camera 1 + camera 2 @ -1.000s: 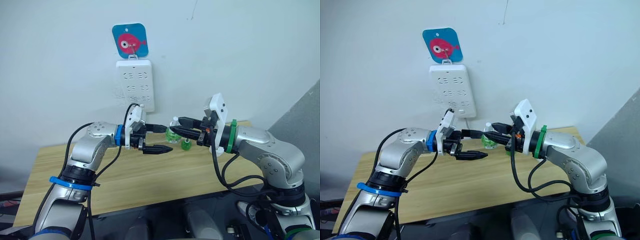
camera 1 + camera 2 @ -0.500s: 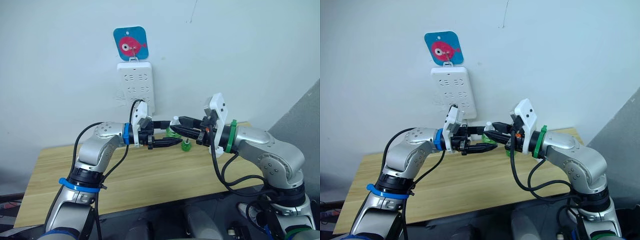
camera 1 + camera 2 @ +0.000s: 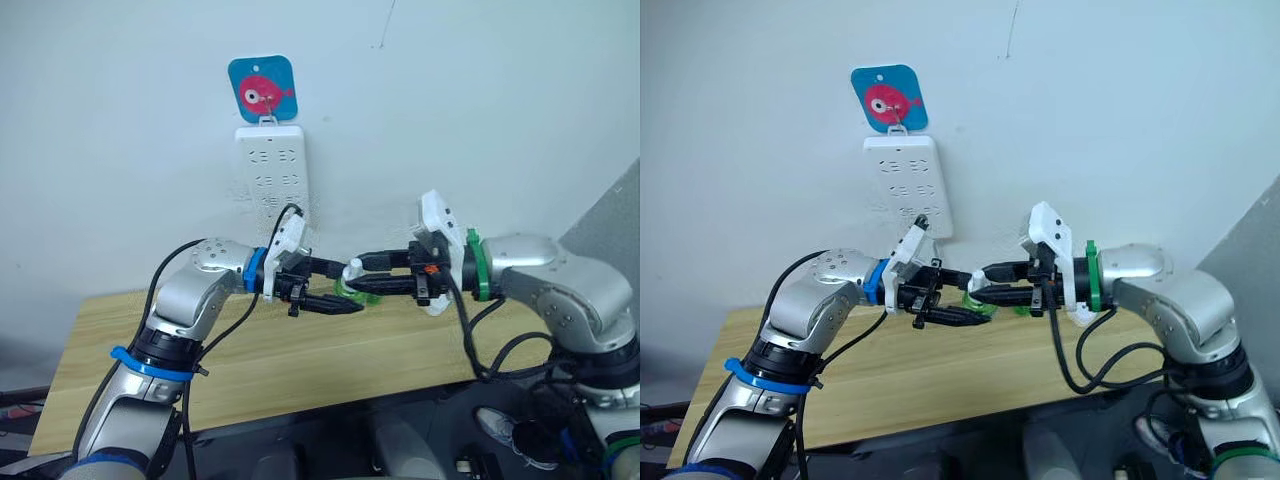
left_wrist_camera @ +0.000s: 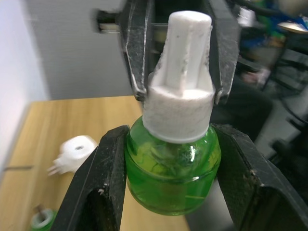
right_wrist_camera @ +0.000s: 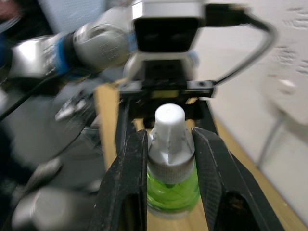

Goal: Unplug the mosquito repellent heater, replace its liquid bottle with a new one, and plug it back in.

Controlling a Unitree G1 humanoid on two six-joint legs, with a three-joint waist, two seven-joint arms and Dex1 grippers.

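A liquid bottle (image 4: 172,175), green with a white cap (image 5: 168,130), hangs in the air above the table between both grippers. My left gripper (image 3: 346,289) is shut on its green body, one finger on each side. From the opposite side, my right gripper (image 5: 168,137) is shut on the white cap. The mosquito repellent heater (image 4: 73,154), small, white and rounded, lies unplugged on the wooden table (image 3: 200,370) below and behind the bottle.
A tall white power strip (image 3: 272,172) hangs on the wall under a blue and pink fish hook (image 3: 262,88), above and behind the grippers. A small green item (image 4: 42,219) lies on the table near the heater.
My left gripper moved right to the bottle and shut on its green body. My right arm levelled out, still holding the bottle by its cap.
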